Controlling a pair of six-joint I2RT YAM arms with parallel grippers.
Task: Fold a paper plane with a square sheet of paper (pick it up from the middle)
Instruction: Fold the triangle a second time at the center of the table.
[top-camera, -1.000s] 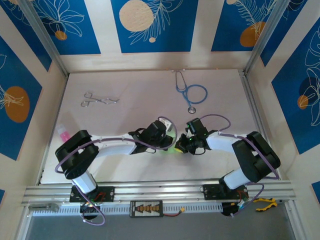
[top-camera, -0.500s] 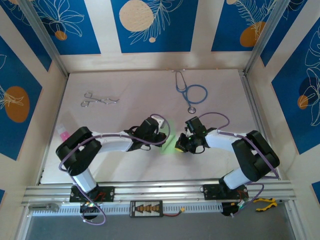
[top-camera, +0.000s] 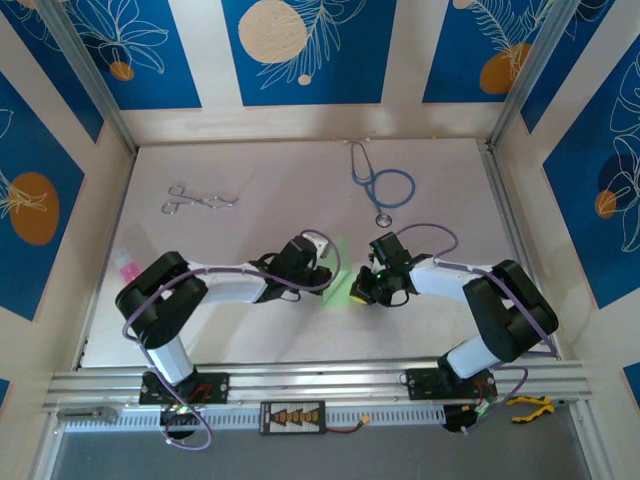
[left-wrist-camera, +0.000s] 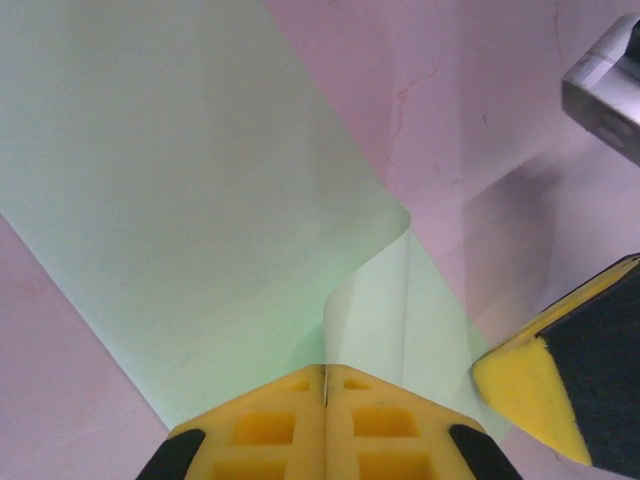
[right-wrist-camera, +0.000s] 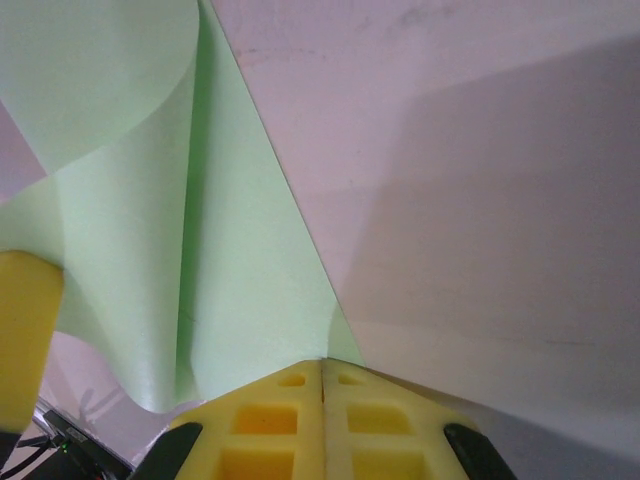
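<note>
Early stage of folding: my left gripper (left-wrist-camera: 325, 375) and right gripper (right-wrist-camera: 323, 368) (both clamped tight on the square sheet of paper (top-camera: 340, 270), between them on the table (top-camera: 250, 170)) hold its edges up in a loose curl — one faint crease shows, so I judge nearly all the paper plane's folds remain.

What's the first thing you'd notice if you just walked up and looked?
The pale green sheet of paper in the middle of the table, curling up where the left end effector and right end effector pinch it from either side. Farther back lie a blue stethoscope and metal forceps.
</note>
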